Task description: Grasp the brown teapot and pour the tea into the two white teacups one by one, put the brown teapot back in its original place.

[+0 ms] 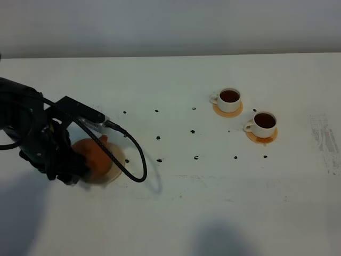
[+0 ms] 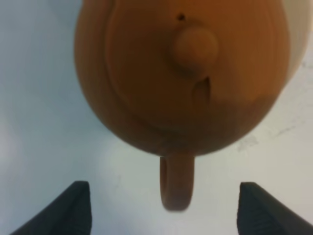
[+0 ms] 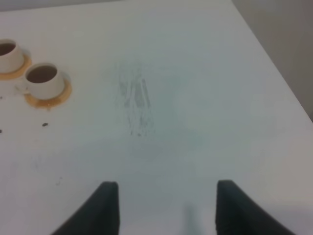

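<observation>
The brown teapot (image 1: 97, 158) sits upright on its pale tan coaster (image 1: 118, 160) at the table's left, partly hidden by my left arm (image 1: 48, 141). In the left wrist view the teapot (image 2: 181, 73) fills the frame. Its loop handle (image 2: 176, 183) points into the gap of my left gripper (image 2: 164, 213), which is open with both fingers clear of the handle. The two white teacups (image 1: 229, 99) (image 1: 264, 122) stand on orange coasters at the right, both holding dark tea. My right gripper (image 3: 166, 208) is open over bare table, the cups (image 3: 44, 80) (image 3: 7, 54) far from it.
Small dark marks (image 1: 158, 137) dot the tabletop between teapot and cups. A black cable (image 1: 139, 160) loops off the left arm beside the teapot. A scuffed patch (image 1: 324, 138) lies near the table's right edge. The right arm does not show in the high view.
</observation>
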Robot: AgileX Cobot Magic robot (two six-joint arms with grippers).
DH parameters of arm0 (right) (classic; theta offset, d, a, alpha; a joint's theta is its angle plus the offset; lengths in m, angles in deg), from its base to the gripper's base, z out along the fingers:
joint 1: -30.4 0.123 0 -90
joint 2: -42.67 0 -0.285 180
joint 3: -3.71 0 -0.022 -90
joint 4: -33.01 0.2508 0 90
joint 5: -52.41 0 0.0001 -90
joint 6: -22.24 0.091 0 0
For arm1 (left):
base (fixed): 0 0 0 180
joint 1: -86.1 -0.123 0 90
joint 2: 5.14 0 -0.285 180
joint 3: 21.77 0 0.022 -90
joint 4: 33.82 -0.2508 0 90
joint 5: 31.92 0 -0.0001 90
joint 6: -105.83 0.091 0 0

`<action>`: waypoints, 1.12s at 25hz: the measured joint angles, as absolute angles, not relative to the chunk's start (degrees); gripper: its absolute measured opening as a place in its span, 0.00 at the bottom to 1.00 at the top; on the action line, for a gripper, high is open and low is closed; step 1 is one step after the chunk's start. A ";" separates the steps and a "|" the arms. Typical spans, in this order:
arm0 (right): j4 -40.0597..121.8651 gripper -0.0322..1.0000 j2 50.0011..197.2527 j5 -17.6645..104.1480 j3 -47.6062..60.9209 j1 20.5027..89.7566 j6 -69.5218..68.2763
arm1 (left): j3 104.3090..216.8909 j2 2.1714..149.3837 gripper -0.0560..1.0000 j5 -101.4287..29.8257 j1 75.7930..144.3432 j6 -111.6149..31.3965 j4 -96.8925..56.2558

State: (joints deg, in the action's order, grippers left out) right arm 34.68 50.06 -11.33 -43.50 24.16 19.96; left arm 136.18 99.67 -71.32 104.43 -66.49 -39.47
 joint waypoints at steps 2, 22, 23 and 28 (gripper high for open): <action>34.68 0.45 50.06 -11.33 -43.50 24.16 19.96 | 136.31 97.17 0.61 -73.30 104.43 -67.28 -39.72; 34.68 0.45 50.06 -11.33 -43.50 24.16 19.96 | 137.39 66.56 0.59 -99.88 101.11 -69.12 -40.73; 34.68 0.45 50.06 -11.33 -43.50 24.16 19.96 | 137.39 65.50 0.59 -99.96 101.11 -69.12 -40.57; 34.68 0.45 50.06 -11.33 -43.50 24.16 19.96 | 137.39 61.96 0.59 -100.01 101.11 -69.12 -39.65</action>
State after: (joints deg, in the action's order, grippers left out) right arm 34.68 50.06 -11.33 -43.50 24.16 19.96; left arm 137.39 61.96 -100.01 101.11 -69.12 -39.65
